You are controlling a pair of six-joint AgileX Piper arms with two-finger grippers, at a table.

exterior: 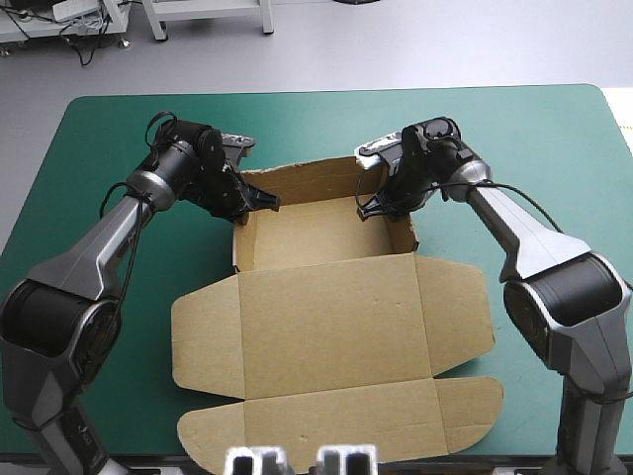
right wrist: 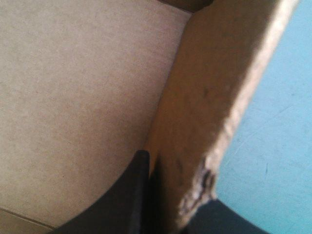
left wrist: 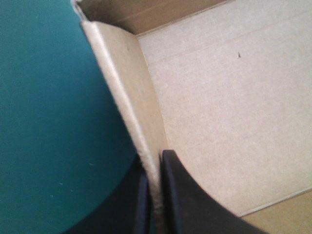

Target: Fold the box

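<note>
The brown box [exterior: 331, 297] lies mid-table as an open tray at the far side, its lid and flaps spread flat toward the near edge. My left gripper [exterior: 259, 201] pinches the tray's left wall [left wrist: 127, 97], one black finger [left wrist: 183, 195] inside and one outside, shut on the board. My right gripper [exterior: 381, 203] is opening around the tray's right wall [right wrist: 209, 112], its inner finger [right wrist: 129, 195] against the box floor side. Both walls stand upright. The back wall [exterior: 307, 178] is raised too.
The teal-green cover [exterior: 119, 148] shows bare to the left, right and behind the box. The flat lid with its rounded side flaps [exterior: 203, 341] reaches close to the table's near edge.
</note>
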